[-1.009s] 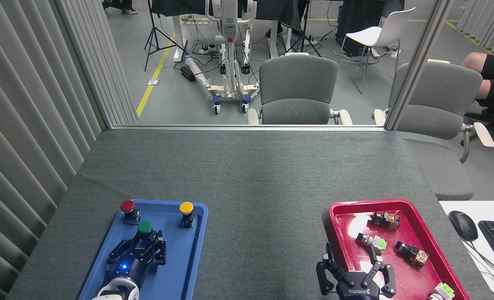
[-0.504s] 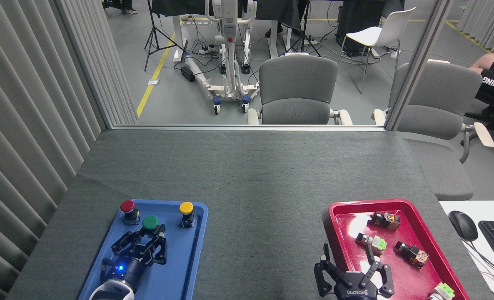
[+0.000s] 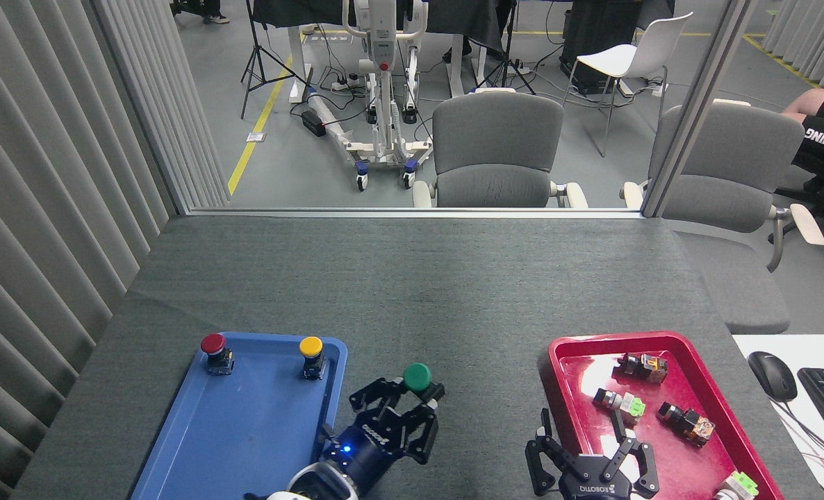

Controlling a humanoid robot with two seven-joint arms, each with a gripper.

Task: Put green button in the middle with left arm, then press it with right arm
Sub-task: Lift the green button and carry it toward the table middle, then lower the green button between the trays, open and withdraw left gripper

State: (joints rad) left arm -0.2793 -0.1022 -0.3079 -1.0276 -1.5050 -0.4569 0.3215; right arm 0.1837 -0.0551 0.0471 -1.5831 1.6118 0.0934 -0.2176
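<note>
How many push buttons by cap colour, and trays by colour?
Red button: 1
Yellow button: 1
Green button: 1, in the left gripper
Blue tray: 1
Red tray: 1
Total: 3 buttons, 2 trays. The small switch parts in the red tray are not counted.

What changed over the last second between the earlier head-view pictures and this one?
The left gripper, shut on the green button, carried it rightward out of the blue tray to a spot over the bare tabletop between the trays. A second ago the button was over the blue tray, already between the fingers. The right gripper stayed open by the red tray, shifting only slightly. The red button and yellow button did not move.
</note>
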